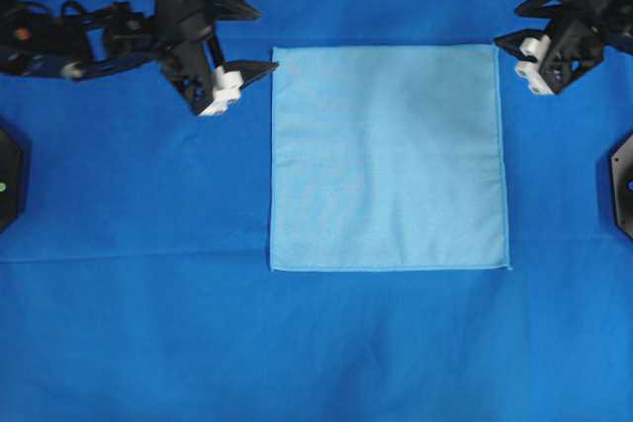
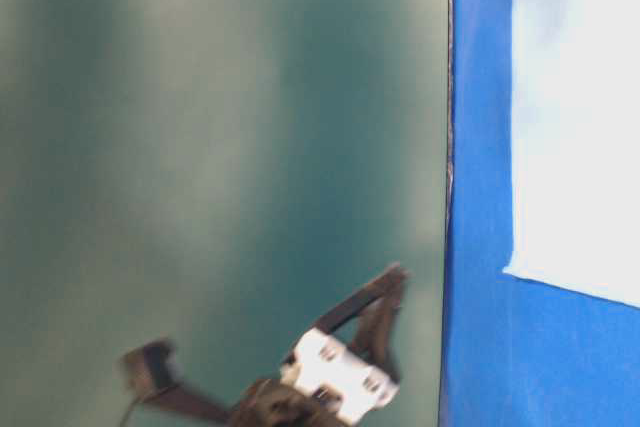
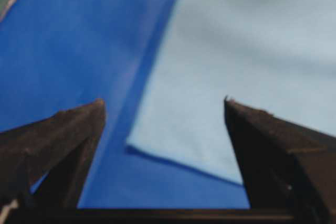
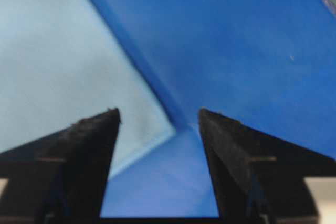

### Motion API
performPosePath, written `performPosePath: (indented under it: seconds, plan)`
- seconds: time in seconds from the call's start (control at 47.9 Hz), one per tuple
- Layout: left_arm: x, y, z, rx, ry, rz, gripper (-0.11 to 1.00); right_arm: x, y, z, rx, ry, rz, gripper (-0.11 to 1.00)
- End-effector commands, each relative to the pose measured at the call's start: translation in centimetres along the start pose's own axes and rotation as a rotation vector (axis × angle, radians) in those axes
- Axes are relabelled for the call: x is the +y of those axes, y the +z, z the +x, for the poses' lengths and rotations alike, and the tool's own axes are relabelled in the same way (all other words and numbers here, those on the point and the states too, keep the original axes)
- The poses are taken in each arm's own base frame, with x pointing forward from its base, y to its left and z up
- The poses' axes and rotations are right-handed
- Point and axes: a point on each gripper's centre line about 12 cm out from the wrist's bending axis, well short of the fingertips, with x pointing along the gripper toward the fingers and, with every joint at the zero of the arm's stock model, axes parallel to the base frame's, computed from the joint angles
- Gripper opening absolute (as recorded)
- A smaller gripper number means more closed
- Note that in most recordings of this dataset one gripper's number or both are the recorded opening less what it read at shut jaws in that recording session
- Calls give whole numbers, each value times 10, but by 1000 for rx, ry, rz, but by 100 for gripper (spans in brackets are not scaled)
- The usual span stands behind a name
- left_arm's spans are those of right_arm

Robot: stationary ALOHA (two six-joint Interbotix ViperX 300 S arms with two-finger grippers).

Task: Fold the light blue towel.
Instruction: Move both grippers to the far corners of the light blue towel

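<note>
The light blue towel (image 1: 388,157) was spread flat and square at the middle of the counter (image 1: 119,343), its two far corners flanked by the left gripper (image 1: 242,42) and right gripper (image 1: 514,27), both held spread and empty.

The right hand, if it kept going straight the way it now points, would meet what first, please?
Most likely the corner of the light blue towel: in the wrist view that corner sits between the open fingers of the right hand, above the royal-blue table cover. Height above it is unclear.
</note>
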Motion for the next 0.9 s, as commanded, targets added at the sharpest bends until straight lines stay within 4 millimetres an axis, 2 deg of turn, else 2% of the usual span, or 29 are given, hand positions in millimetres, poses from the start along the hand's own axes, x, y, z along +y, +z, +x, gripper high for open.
performPosePath:
  seconds: [0.0, 0.104, 0.271, 0.501, 0.73, 0.814, 0.876]
  plan:
    - [12, 2, 17, 1, 29, -10, 86, -7, 5, 14, 15, -17, 0, 60]
    - [22, -14, 35, 53, 47, -9, 86, -8, -1, 30, 62, -16, -19, 60]
    - [29, -34, 54, 110, 58, 0, 86, -8, -5, 50, 95, -8, -32, 60]
    - [35, -38, 69, 123, 68, -6, 86, -7, -15, 69, 145, 2, -36, 60]
    - [32, -42, 75, 166, 58, -1, 84, -6, -23, 73, 174, 6, -36, 60]
    - [30, -45, 76, 219, 45, 13, 78, -6, -24, 73, 177, 6, -38, 59]
    - [28, -49, 77, 263, 31, 54, 66, -6, -24, 73, 180, 7, -42, 55]
